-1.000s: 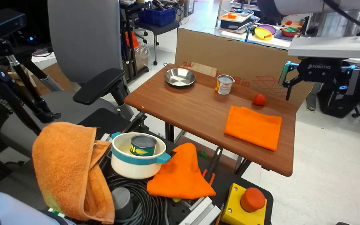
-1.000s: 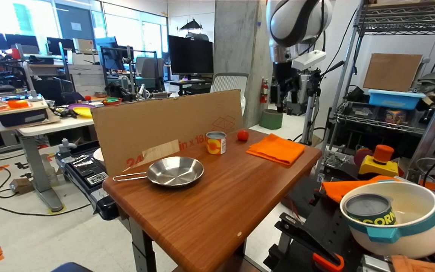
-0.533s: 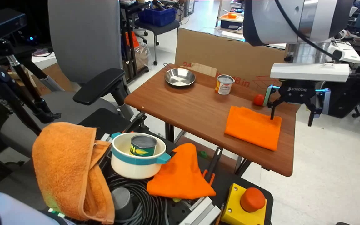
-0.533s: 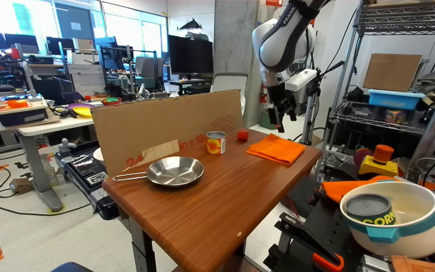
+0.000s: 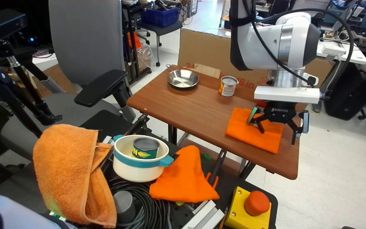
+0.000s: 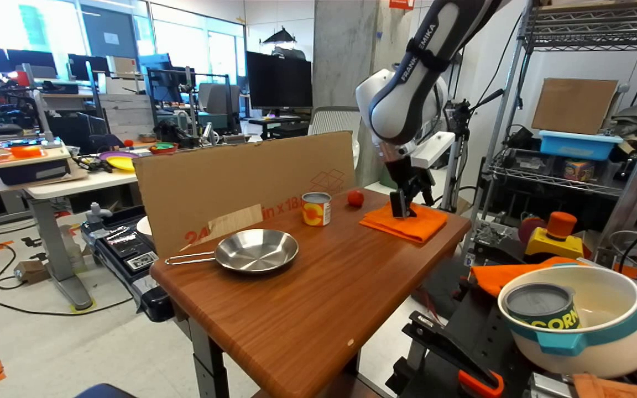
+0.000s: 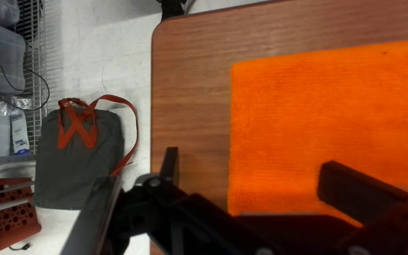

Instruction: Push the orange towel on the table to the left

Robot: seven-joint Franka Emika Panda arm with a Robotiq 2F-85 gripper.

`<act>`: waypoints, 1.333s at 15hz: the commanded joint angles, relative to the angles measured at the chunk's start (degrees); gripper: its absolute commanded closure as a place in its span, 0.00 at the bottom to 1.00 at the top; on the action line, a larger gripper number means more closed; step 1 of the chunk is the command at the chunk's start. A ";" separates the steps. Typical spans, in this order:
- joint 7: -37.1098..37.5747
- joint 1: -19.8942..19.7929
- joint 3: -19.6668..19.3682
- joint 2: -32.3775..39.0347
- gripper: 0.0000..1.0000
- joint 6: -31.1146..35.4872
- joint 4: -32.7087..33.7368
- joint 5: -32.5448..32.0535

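Note:
The folded orange towel (image 5: 243, 130) lies flat on the brown wooden table (image 5: 183, 105), near its right end in this exterior view. It also shows in the other exterior view's picture (image 6: 401, 226) and in the wrist view (image 7: 317, 117). My gripper (image 5: 277, 135) is open and low over the towel, with nothing between its fingers. One finger is at the towel's top, seemingly touching it. The other finger is past the towel's edge, over bare wood. In the wrist view the towel's edge runs between the fingertips of the gripper (image 7: 248, 161).
A red tomato (image 6: 355, 198) sits close behind the towel. A can (image 5: 228, 86) and a steel pan (image 5: 183, 78) stand farther along the table. A cardboard sheet (image 6: 252, 177) borders the back. A cart with a pot (image 5: 138, 171) and another orange cloth (image 5: 186, 181) stands in front.
My gripper has come down and to the left, from above and beyond the table's right end to the towel. The towel has shifted slightly left. The gripper stays open.

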 commanded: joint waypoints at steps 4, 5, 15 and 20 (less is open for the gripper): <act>-0.05 4.34 1.58 -2.50 0.00 -3.57 -6.28 -1.36; -0.06 4.82 1.98 -3.46 0.00 -2.84 -7.64 -1.30; 1.39 6.32 6.23 -15.96 0.00 3.25 -21.14 0.83; 1.54 5.11 5.61 -26.86 0.00 6.09 -28.38 1.66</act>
